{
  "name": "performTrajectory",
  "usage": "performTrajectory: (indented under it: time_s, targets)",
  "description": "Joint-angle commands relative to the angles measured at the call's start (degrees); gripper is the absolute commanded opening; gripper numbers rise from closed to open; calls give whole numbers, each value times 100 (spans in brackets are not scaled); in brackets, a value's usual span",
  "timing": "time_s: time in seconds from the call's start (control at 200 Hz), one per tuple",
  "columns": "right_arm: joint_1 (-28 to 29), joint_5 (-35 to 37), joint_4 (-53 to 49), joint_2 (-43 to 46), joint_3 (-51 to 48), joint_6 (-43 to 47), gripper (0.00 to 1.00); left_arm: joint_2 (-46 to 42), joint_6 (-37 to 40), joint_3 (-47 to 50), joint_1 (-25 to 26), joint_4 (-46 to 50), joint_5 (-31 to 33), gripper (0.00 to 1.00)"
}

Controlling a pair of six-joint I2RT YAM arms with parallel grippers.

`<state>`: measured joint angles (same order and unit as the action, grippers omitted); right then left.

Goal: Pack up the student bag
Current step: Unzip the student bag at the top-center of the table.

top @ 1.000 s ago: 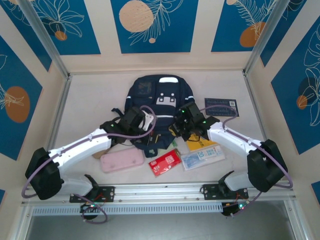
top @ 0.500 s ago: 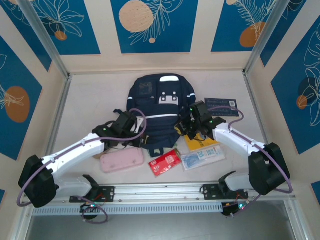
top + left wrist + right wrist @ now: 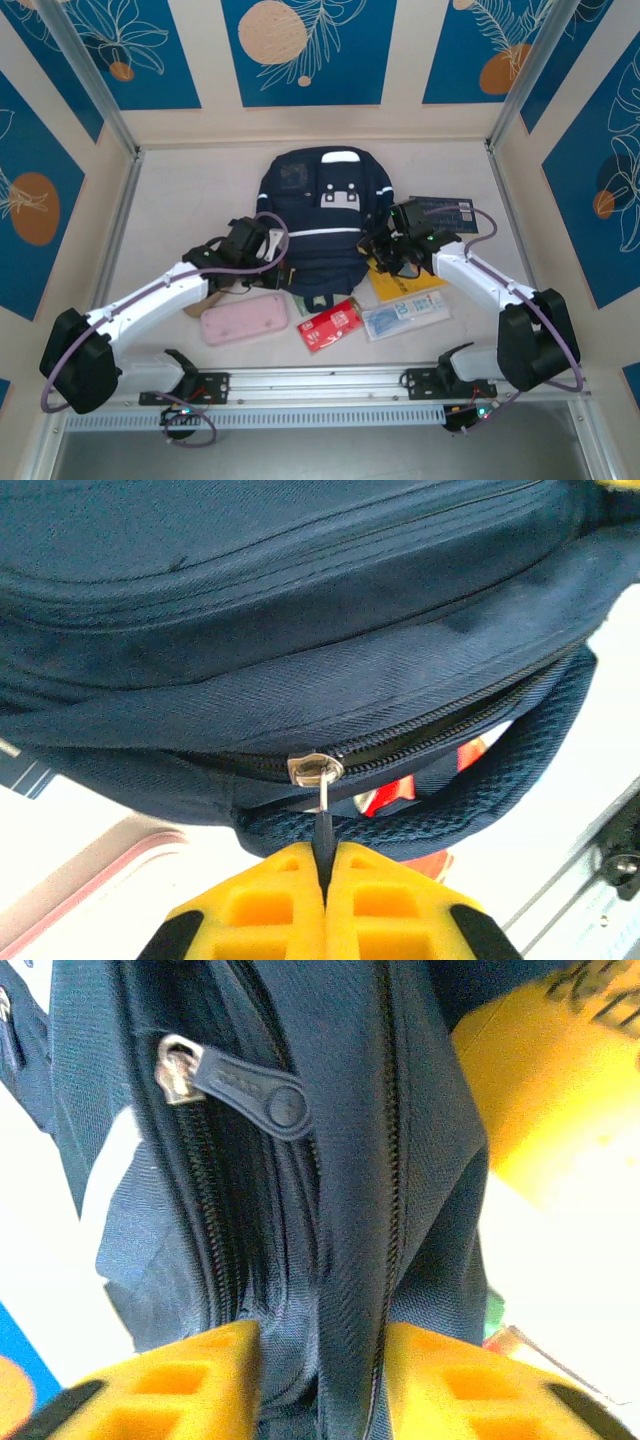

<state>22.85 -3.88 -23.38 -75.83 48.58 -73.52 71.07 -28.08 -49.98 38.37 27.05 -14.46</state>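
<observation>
Pincers spread apart; left pincer [image 3: 325, 865] clenched on zipper pull [image 3: 322, 798], zip running along student bag [image 3: 320, 215] toward right pincer [image 3: 320, 1360] open around fabric.

The student bag [image 3: 322, 215] lies mid-surface [image 3: 190, 200], reaching toward the far edge. Before it, along the near edge from left to right, lie a pouch [image 3: 245, 320], a small packet [image 3: 332, 324] and a flat sleeve [image 3: 405, 315]. Just behind the sleeve lies a folder [image 3: 395, 285], partly under the right arm. A booklet [image 3: 443, 213] lies right of the bag, toward the right edge. The left pincer [image 3: 325, 858] pinches a zip pull [image 3: 322, 815] at the bag's near side; the right pincer [image 3: 322, 1345] is open around fabric at its right side.
</observation>
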Motion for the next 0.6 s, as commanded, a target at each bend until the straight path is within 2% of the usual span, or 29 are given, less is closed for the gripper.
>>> performTrajectory:
  time_s: [0.0, 0.115, 0.23, 0.385, 0.595]
  targets:
    - [8, 688, -1003, 375, 427, 164, 47, -103, 21, -473, 42, -333, -470, 0]
    - [150, 1444, -2135, 602, 879, -69, 53, -93, -30, -708, 169, -383, -577, 0]
    - [341, 1571, -2646, 828, 1142, -268, 55, -84, -121, -850, 266, -500, -615, 0]
    - [690, 1175, -2471, 1092, 1147, -544, 56, 21, -202, -1018, 357, -603, -654, 0]
    - [947, 490, -1797, 940, 973, -939, 57, 56, -323, -1039, 534, -795, -677, 0]
